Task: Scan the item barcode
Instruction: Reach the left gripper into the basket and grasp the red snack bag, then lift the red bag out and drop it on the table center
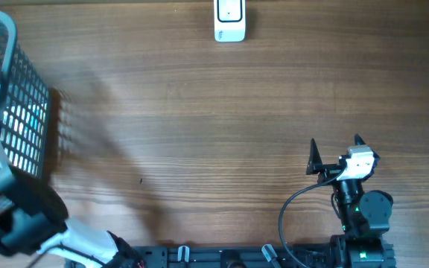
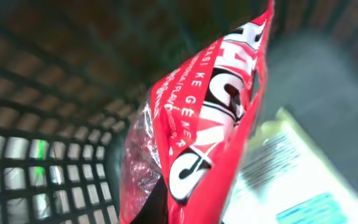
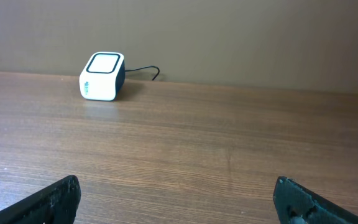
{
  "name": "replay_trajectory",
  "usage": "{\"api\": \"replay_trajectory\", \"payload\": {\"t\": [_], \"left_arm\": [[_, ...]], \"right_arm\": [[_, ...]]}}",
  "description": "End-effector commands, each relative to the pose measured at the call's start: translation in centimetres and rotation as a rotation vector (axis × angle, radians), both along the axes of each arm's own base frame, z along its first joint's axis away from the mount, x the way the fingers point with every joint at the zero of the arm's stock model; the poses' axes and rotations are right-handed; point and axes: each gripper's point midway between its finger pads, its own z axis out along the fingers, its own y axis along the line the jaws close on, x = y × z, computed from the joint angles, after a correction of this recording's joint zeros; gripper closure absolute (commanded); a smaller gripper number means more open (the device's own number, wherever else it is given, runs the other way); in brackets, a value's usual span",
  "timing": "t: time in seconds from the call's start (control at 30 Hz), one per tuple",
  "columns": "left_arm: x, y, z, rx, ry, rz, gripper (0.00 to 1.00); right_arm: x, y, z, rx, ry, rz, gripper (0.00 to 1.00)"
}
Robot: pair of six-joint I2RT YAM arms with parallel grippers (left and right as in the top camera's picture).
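Two arms are seen from overhead at the near edge of a wooden tabletop (image 1: 199, 112). The left arm (image 1: 21, 216) is reached into a black mesh basket (image 1: 28, 104) at the left edge, so the left jaws are hidden from this view. The right arm (image 1: 360, 201) is parked at the near right, and the right jaws are spread wide over bare wood, with nothing between them. A small white scanner (image 1: 229, 21) is set at the far edge, near the middle, well apart from both arms and from the basket.

From the left wrist, the view is filled by a shiny red packet (image 2: 210, 118) with white lettering, sharp and very close to the lens. It is located inside the basket, whose dark grid walls are seen behind it and to the left. A pale printed pack (image 2: 291, 186) lies beside it at the lower right. A dark fingertip is shown at the bottom; the left jaws are pressed together, but whether the red packet is pinched between them cannot be told.

From the right wrist, two dark fingertips (image 3: 55, 199) are seen far apart at the bottom corners. The scanner is viewed beyond them, upright at the far left of the tabletop, with a dark cable (image 3: 145, 71) trailing from its back.
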Motion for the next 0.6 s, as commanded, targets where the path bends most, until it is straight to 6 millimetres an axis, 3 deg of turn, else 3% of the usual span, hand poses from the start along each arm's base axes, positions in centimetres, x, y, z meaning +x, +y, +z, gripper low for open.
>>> {"api": "replay_trajectory", "payload": {"t": [0.0,0.1,0.13,0.23,0.3,0.33,0.4,0.47,0.5,0.57], "left_arm": [[-0.2,-1.8,9.6,0.184,-0.206,-0.004,0.96],[-0.1,-4.5,15.2,0.261,-0.367,-0.057,0.96],[0.0,-6.4,17.5,0.283,-0.458,-0.083,0.96],[0.8,-11.1,21.0,0.262,-0.636,-0.18,0.96],[2.1,-15.8,22.8,0.199,-0.735,-0.326,0.96],[2.9,-19.2,23.5,0.15,-0.776,-0.435,0.96],[4.0,-24.2,23.6,0.066,-0.8,-0.592,0.96],[5.2,-29.3,22.2,-0.047,-0.774,-0.743,0.96],[5.8,-32.5,20.4,-0.146,-0.737,-0.815,0.96],[6.7,-36.7,16.8,-0.29,-0.629,-0.919,0.96]], "right_arm": [[0.0,-0.3,0.1,-0.004,-0.006,-0.017,0.0],[0.0,-0.3,0.1,-0.004,-0.006,-0.017,0.0],[0.0,-0.3,0.1,-0.004,-0.006,-0.017,0.0],[0.0,-0.3,0.1,-0.004,-0.006,-0.017,0.0],[0.0,-0.3,0.1,-0.004,-0.006,-0.017,0.0],[0.0,-0.3,0.1,-0.004,-0.006,-0.017,0.01],[0.0,-0.3,0.1,-0.004,-0.006,-0.017,0.0],[0.0,-0.3,0.1,-0.004,-0.006,-0.017,0.0],[0.0,-0.3,0.1,-0.004,-0.006,-0.017,0.0],[0.0,-0.3,0.1,-0.004,-0.006,-0.017,0.0]]}}
